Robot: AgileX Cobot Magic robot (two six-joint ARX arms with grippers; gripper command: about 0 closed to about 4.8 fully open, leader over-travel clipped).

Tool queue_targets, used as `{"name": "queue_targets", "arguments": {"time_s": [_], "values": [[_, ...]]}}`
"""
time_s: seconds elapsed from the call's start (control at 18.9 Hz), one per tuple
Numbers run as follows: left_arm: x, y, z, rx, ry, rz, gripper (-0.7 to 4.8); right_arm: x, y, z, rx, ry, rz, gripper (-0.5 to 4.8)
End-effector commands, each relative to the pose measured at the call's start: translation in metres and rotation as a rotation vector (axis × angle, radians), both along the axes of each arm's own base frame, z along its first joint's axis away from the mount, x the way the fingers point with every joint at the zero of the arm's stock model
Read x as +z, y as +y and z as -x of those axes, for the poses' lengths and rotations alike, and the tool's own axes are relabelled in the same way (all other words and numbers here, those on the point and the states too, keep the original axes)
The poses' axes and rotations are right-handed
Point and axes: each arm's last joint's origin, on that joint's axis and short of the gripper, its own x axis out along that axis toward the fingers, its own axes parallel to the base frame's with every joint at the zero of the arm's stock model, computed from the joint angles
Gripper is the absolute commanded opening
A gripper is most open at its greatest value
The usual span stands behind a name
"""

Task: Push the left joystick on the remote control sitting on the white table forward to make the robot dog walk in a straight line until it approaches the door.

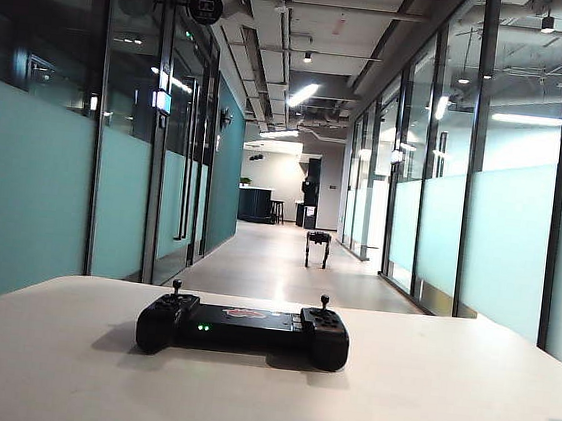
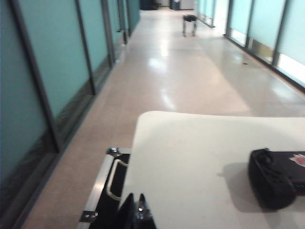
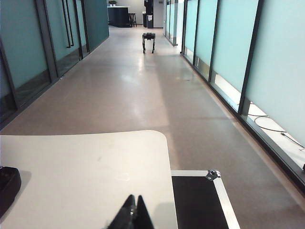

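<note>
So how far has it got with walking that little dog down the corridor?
Mostly done, it seems: the small black four-legged robot dog stands far down the hallway. Nothing is in hand: the left tool and right tool are held shut, well above the white table's top, neither touching the wide black remote control. Whether the dog is close enough to the door, I cannot tell.

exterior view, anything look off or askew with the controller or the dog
Nothing stands out. The wide black gamepad-style remote control sits flat and square on the plain white table, both thin sticks upright. The small black four-legged robot dog stands upright far down the corridor. Neither claw touches the controller.
</note>
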Motion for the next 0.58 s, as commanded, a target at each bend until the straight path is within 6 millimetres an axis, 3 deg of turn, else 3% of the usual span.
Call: {"name": "queue_targets", "arguments": {"time_s": [0.05, 0.58], "values": [[0.0027, 0.0001, 0.0001, 0.002, -0.020, 0.001, -0.05, -0.0017, 0.0001, -0.0003, 0.001, -0.006, 0.000, -0.01], [0.0014, -0.0002, 0.0001, -0.007, -0.007, 0.001, -0.05, -0.0017, 0.0001, -0.0003, 0.001, -0.006, 0.000, -0.01]]}}
